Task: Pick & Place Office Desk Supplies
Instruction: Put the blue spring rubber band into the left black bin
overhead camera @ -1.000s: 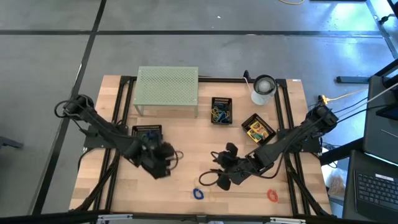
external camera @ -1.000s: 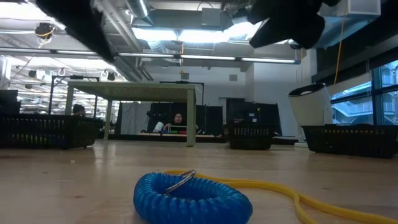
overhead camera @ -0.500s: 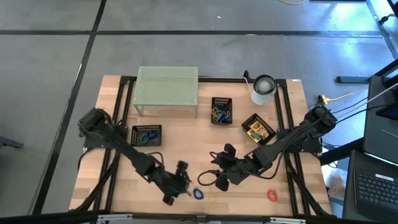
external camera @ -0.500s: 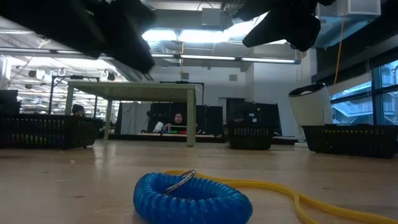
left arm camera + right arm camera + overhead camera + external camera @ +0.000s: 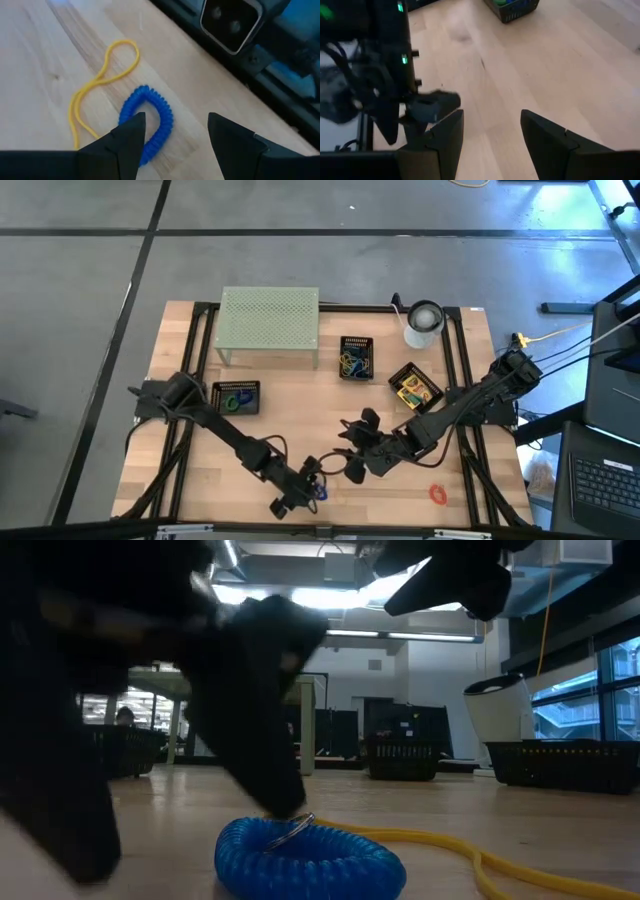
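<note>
**Left tool lining up on the blue coil loop**

Left tool is low over the blue coil loop near the front edge of the tabletop, about mid-width. Fingers spread, nothing held; in the left wrist view one finger sits over the loop's rim, the other is off to the side over bare wood. A yellow rubber band lies touching or just beside the loop; can't tell if they overlap.

Right tool hangs above mid-tabletop, right of the left tool, fingers spread, empty, waiting.

Step in hand, as I read it: grasp the blue loop. To do it well:
- shift so one finger drops inside the ring and one outside, pinching a single side of the coil, not straddling the whole ring.
- come down until the tips nearly meet the wood; the coil is low and springy and could squirt out of a shallow grip.
- pick the side away from the yellow band so it isn't dragged along.
- close slowly, lift straight up.

Other supplies: red loop near the front right corner; black trays at the left edge, at centre and right of centre hold items.
</note>
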